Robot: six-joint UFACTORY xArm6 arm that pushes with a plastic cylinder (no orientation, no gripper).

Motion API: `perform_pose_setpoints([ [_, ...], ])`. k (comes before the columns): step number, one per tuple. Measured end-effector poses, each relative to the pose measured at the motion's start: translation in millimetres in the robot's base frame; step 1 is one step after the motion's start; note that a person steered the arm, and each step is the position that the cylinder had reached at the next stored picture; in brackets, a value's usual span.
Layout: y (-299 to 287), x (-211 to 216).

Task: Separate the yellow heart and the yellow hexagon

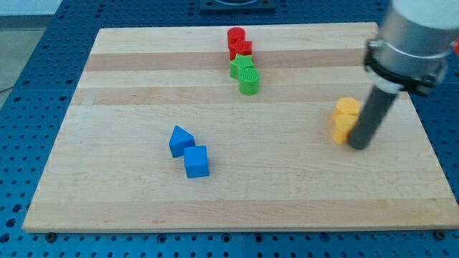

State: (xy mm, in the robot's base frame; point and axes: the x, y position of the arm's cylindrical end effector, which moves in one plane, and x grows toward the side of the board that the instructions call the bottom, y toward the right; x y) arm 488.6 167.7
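Two yellow blocks touch each other at the view's right: one yellow block (348,108) nearer the top and one yellow block (343,128) just below it. I cannot tell which is the heart and which the hexagon. My tip (358,146) is at the end of the dark rod, just right of and slightly below the lower yellow block, touching or nearly touching it.
The wooden board (237,208) lies on a blue perforated table. A red cylinder (236,35) and a red block (242,49) sit at top centre, with two green blocks (242,67) (249,83) below them. A blue triangle (180,140) and a blue cube (196,162) lie left of centre.
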Motion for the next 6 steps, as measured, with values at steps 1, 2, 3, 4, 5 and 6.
perform_pose_setpoints([
  [1,-6,-4],
  [2,47,7],
  [3,68,-10],
  [4,32,-40],
  [5,-19,-45],
  [6,-8,-45],
])
